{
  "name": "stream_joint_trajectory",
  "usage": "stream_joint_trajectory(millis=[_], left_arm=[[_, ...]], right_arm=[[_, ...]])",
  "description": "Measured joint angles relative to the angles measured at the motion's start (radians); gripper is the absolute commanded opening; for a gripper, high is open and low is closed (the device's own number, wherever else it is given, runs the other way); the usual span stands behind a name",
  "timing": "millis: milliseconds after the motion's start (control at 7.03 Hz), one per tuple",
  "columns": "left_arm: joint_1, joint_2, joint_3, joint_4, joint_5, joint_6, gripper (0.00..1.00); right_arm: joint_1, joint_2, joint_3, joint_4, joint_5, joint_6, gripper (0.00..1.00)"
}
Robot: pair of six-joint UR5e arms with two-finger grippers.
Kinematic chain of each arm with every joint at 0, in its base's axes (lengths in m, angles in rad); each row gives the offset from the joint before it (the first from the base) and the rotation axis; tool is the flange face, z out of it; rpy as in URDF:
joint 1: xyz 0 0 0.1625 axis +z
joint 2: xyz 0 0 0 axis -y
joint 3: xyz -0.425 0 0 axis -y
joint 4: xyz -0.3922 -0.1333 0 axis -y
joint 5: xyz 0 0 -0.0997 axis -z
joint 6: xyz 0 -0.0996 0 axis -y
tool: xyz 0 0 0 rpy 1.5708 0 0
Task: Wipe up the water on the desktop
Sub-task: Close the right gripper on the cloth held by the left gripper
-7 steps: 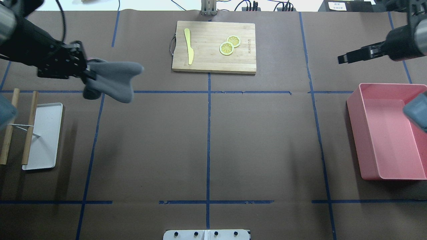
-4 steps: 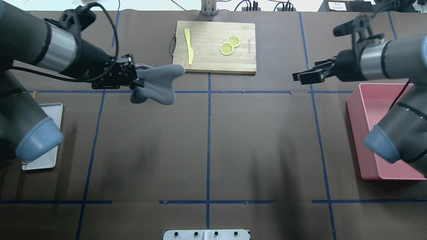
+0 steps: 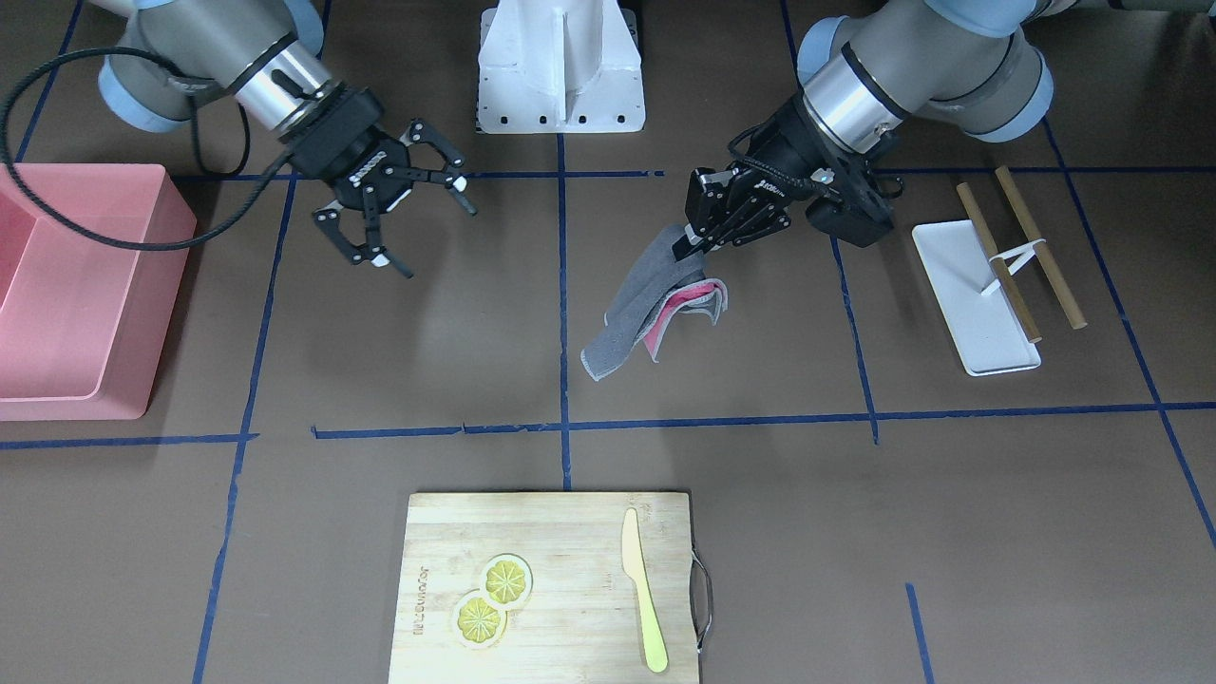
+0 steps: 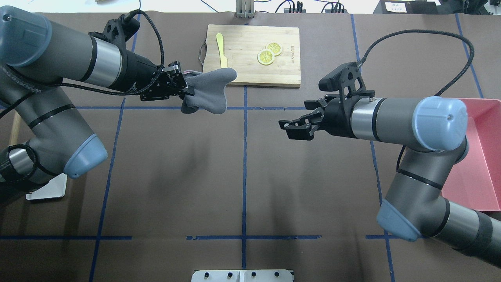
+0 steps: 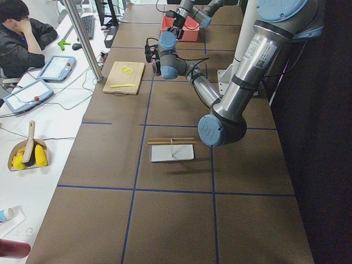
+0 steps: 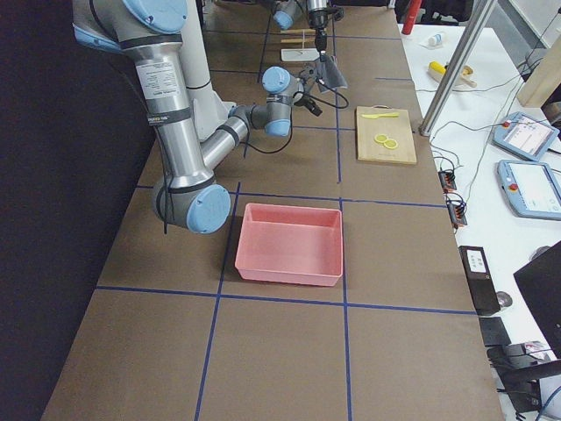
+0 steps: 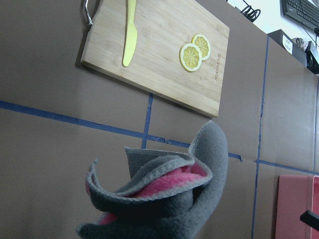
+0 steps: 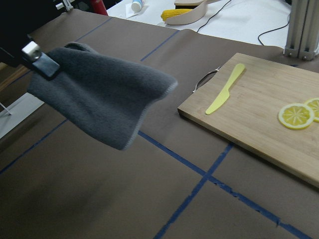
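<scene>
The desktop is a dark-brown surface with a grid of blue tape lines, and I see no water on it. My left gripper is shut on a grey cloth with a pink inner side. The cloth hangs above the desktop, just short of the cutting board's near left corner. My right gripper hovers open and empty right of the centre line. In the right wrist view the cloth hangs ahead of it.
A wooden cutting board with a yellow knife and lemon slices lies at the far centre. A pink bin stands on my right. A white tray with wooden sticks is on my left. A person sits beyond the table.
Both arms have swung in toward the table's middle. The left gripper carried the cloth rightward to the board's corner. The right gripper moved left and nearer, still open.
</scene>
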Motion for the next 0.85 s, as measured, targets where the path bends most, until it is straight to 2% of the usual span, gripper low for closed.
stream_joint_trajectory(millis=[426,853], left_arm=[[0.074,-0.044,0.008,-0.018,-0.007,0.011,0.05],[0.149,-0.078,0.011,-0.019,-0.009,0.139,0.05]], right_arm=[[-0.041,0.04,-0.004,0.0,-0.015,-0.002,0.99],[-0.061,0.044,-0.006,0.0,-0.015,-0.005,0.99]])
